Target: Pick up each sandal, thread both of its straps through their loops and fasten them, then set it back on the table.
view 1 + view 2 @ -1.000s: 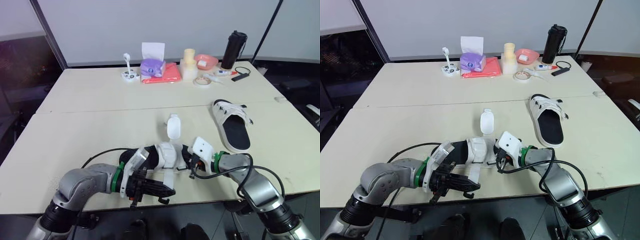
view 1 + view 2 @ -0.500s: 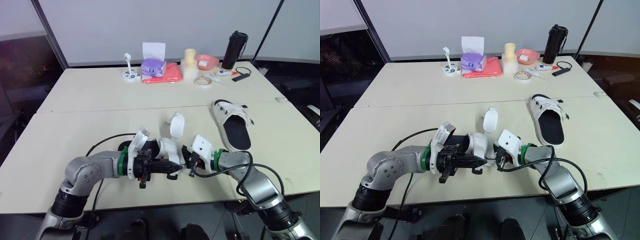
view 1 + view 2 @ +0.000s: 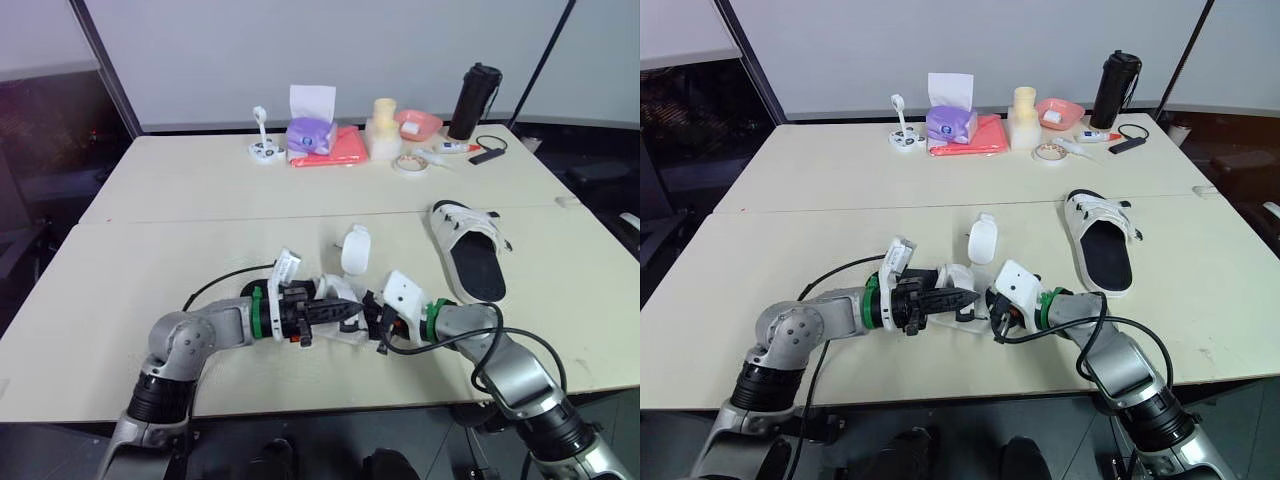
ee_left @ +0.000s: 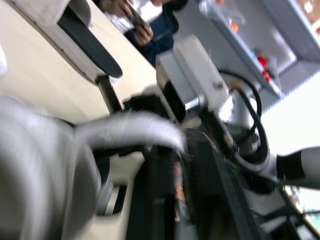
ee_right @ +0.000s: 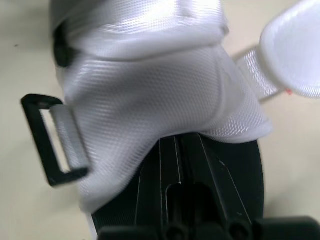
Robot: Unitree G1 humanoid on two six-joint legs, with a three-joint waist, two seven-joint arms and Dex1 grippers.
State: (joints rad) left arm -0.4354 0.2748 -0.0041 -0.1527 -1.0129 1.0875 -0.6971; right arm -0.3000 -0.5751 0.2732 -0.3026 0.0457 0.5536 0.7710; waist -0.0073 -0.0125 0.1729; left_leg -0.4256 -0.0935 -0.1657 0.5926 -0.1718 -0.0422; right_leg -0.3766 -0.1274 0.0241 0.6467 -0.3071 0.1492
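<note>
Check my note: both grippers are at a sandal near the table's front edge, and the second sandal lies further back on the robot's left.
The side is wrong. The left eye view shows the second sandal further back on the robot's right, not its left. The rest stands: the left gripper and right gripper are at a sandal near the table's front edge.

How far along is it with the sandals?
Done, apparently: the far sandal lies flat on the table, straps seemingly closed. In hand: the near sandal between the left gripper and right gripper, one strap sticking up loose, a black loop empty. Left: thread, fasten, set down.
</note>
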